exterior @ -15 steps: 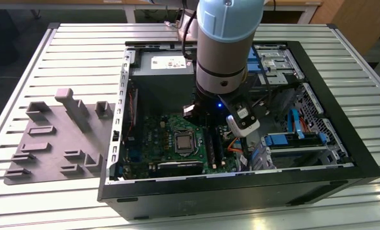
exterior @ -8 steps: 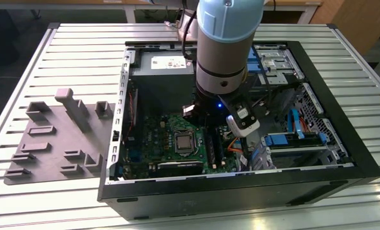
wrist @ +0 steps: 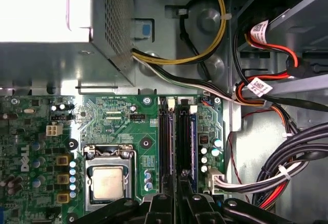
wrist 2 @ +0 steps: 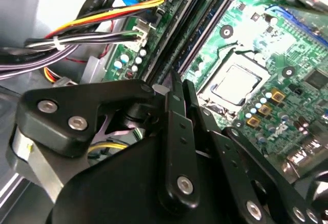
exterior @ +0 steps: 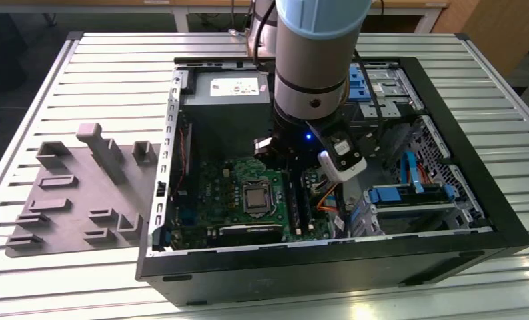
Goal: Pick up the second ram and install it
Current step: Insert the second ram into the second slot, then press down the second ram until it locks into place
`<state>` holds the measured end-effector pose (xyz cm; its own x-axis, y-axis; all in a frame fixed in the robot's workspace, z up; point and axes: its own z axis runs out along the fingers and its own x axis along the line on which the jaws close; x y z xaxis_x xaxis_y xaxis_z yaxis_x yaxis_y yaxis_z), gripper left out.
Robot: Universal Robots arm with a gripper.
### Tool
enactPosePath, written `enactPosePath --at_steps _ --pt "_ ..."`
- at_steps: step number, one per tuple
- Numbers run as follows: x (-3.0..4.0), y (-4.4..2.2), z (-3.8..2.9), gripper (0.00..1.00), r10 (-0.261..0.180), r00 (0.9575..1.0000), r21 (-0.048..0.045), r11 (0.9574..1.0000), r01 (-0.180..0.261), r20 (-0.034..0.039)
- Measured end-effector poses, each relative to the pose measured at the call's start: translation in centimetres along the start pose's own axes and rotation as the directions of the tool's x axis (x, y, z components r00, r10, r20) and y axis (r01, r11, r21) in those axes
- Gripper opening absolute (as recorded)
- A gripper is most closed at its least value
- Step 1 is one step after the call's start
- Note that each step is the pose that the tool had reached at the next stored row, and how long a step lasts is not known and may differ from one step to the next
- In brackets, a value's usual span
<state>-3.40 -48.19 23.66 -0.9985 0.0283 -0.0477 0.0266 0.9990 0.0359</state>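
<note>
The slatted metal table (exterior: 113, 60) carries everything, and the open black computer case (exterior: 477, 200) lies on it around the claw. The arm (exterior: 313, 60) reaches down into the case from above. The grey power-supply box (exterior: 224, 100) sits near the claw, beyond the end of the slots the claw faces. Well apart from the claw, outside the case wall, lies a grey moulded tray (exterior: 77, 193).

The green motherboard (wrist: 118, 116) lies directly beneath the claw. The claw (wrist: 178, 180) hangs just over the middle of the long black memory slots (wrist: 164, 137), lined up with their length. The second ram (wrist: 193, 142), a dark blue-green stick, stands on edge in the slot bank just beside the claw's line and runs away from its tips towards the power supply; I cannot tell whether the claw touches it.

The silver processor (wrist: 107, 183) sits near the claw, across the slots from the stick. Bundled cables (wrist: 287, 167) hang on the claw's other side.

The claw is slightly apart.
</note>
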Motion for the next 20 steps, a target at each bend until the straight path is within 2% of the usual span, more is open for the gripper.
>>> enactPosePath --at_steps 7,8,9,20 --pt "0.0 0.0 -0.01 0.19 0.0 1.0 0.0008 1.0 0.0 0.0" --pt "0.0 0.0 -0.01 0.18 0.0 1.0 0.0008 1.0 0.0 0.0" --pt "0.0 0.0 -0.01 0.11 0.0 1.0 0.0009 1.0 0.0 0.0" --pt "0.0 0.06 -0.01 0.11 0.0 1.0 0.0033 1.0 0.0 0.0001"
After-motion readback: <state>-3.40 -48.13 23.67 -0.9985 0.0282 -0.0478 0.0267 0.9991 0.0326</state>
